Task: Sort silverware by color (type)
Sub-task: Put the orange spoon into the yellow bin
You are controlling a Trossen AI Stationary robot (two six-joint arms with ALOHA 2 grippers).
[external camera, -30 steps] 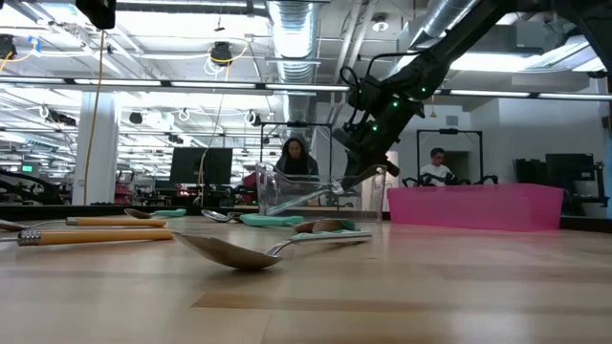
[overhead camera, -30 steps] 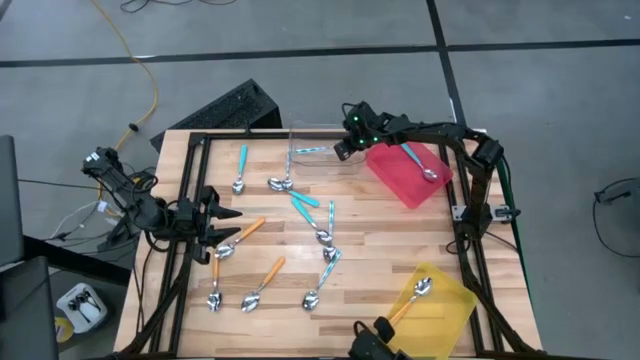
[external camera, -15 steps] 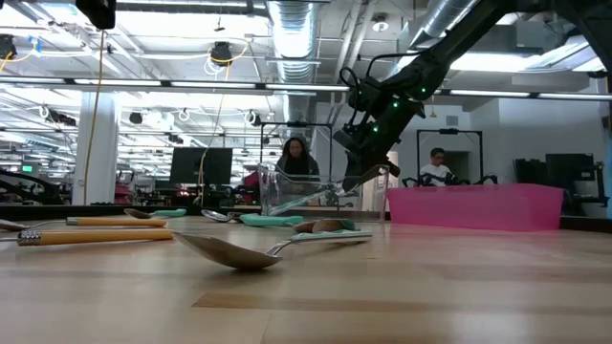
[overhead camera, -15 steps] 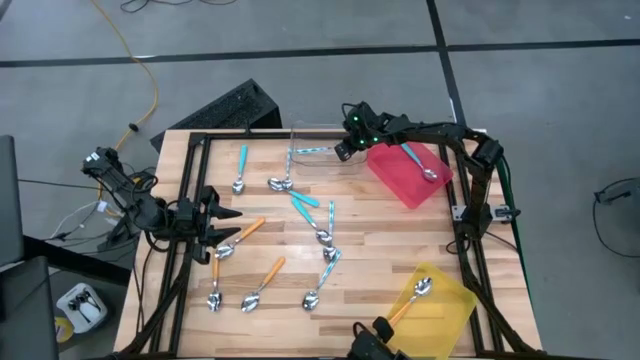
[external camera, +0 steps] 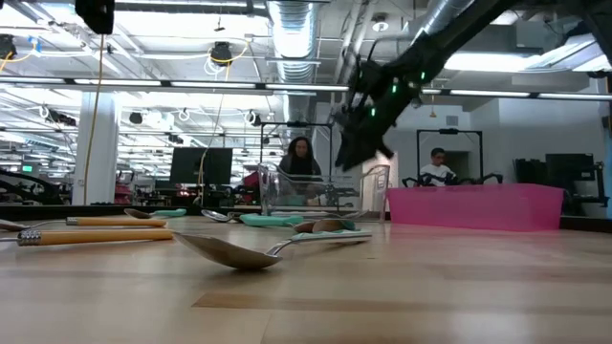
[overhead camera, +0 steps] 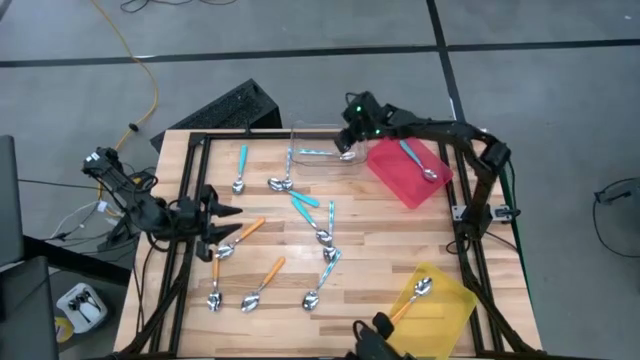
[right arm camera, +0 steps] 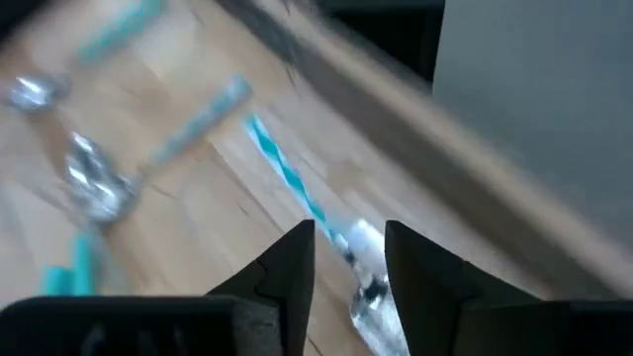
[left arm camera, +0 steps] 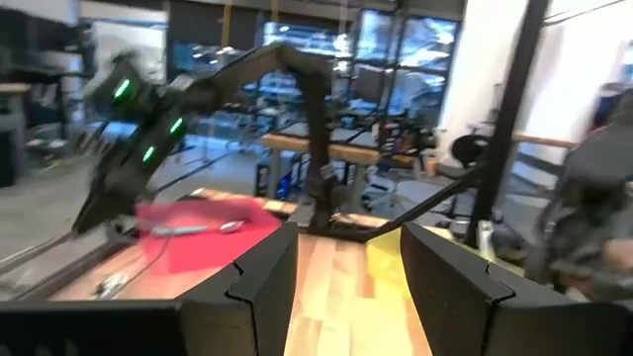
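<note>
My right gripper (overhead camera: 349,133) hangs open and empty above the far right corner of the clear tray (overhead camera: 300,132); it also shows in the low view (external camera: 359,158). A light blue spoon (overhead camera: 320,153) lies flat in that tray, right below the fingers in the right wrist view (right arm camera: 297,193). Teal and light blue spoons (overhead camera: 303,200) and orange spoons (overhead camera: 265,283) lie loose on the table. My left gripper (overhead camera: 232,212) waits open at the table's left side, beside an orange spoon (overhead camera: 243,233).
A red tray (overhead camera: 395,185) at the far right holds a teal spoon (overhead camera: 415,160). A yellow tray (overhead camera: 450,315) at the near right holds an orange spoon (overhead camera: 410,300). A black frame (overhead camera: 185,230) runs along the table's edges. People sit in the room behind (external camera: 298,158).
My right gripper has risen from the clear tray and gone a little toward the table's far edge. The light blue spoon, which hung slanting from its fingers into the tray, has left them and now lies flat in the tray.
</note>
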